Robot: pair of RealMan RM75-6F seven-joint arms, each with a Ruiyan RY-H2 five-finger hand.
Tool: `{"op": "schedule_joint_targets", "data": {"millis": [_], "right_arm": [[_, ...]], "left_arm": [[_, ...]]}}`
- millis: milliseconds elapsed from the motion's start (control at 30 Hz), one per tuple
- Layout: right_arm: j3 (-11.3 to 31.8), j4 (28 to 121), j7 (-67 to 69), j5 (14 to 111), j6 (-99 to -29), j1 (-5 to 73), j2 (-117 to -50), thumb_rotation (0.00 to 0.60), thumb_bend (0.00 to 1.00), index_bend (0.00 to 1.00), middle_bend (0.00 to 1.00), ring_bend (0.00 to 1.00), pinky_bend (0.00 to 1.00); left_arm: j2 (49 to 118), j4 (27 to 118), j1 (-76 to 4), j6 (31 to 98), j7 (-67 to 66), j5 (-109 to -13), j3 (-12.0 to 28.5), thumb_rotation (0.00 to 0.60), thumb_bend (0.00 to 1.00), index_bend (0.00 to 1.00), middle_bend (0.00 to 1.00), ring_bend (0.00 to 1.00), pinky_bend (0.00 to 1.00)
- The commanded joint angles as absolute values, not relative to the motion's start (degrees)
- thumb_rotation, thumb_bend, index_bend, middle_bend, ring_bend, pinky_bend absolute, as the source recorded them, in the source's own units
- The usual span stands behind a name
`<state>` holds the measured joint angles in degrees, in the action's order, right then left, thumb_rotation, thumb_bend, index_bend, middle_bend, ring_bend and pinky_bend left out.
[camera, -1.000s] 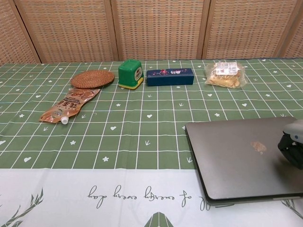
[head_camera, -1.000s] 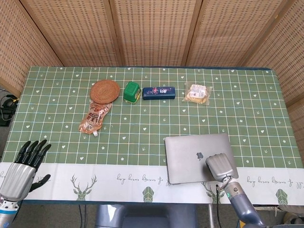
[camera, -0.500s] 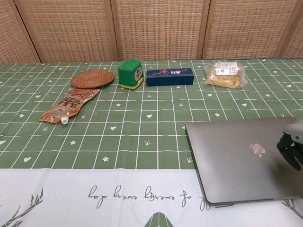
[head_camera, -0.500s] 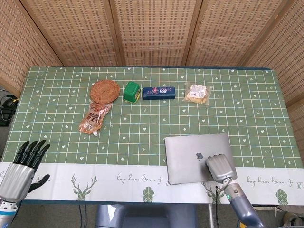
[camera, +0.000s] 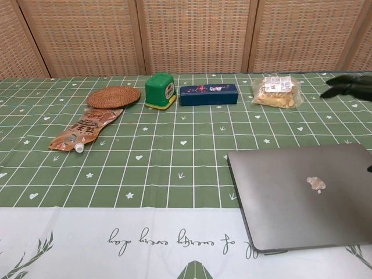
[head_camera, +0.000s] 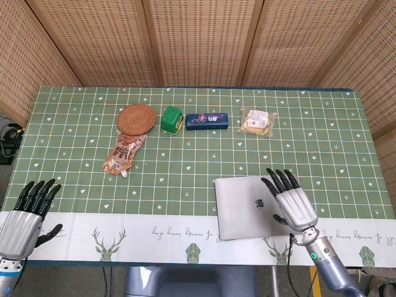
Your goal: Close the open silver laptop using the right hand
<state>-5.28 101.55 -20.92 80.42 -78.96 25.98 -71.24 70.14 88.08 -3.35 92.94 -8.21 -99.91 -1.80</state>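
Observation:
The silver laptop lies shut and flat near the table's front edge, right of centre; the chest view shows its lid with the logo facing up. My right hand hovers above the lid's right part, fingers spread and straight, holding nothing. In the chest view only its dark fingertips show at the right edge, raised well above the laptop. My left hand is at the front left edge of the table, fingers apart and empty.
Along the back of the green cloth stand a woven coaster, a green tub, a dark blue box and a snack bag. A brown pouch lies below the coaster. Wicker screens stand behind the table.
My right hand has lifted off the laptop lid and spread its fingers; earlier it pressed curled on the lid's right front part. The laptop stays shut. The left hand shifted slightly.

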Motion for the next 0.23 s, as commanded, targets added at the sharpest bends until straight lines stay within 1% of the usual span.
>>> {"op": "schedule_joint_targets", "data": {"millis": [33, 133, 233], "right_arm": [[-5.4, 93.3, -11.8, 87.0, -85.6, 21.3, -71.7, 0.6, 0.21, 0.01, 0.0, 0.0, 0.02], [-5.3, 88.2, -6.5, 88.5, -88.0, 19.2, -72.9, 0.6, 0.18, 0.0, 0.0, 0.0, 0.0], [-5.0, 84.1, -3.5, 89.1, -89.4, 17.7, -74.1, 0.6, 0.17, 0.0, 0.0, 0.0, 0.0]], "left_arm": [[70.4, 87.8, -3.4, 92.9, -8.3, -99.4, -1.5, 0.6, 0.18, 0.0, 0.0, 0.0, 0.0], [70.8, 87.4, -3.4, 92.9, -8.0, -98.9, -1.2, 0.6, 0.17, 0.0, 0.0, 0.0, 0.0], [71.0, 87.1, -3.4, 92.8, -8.0, -98.5, -1.0, 0.6, 0.17, 0.0, 0.0, 0.0, 0.0]]}}
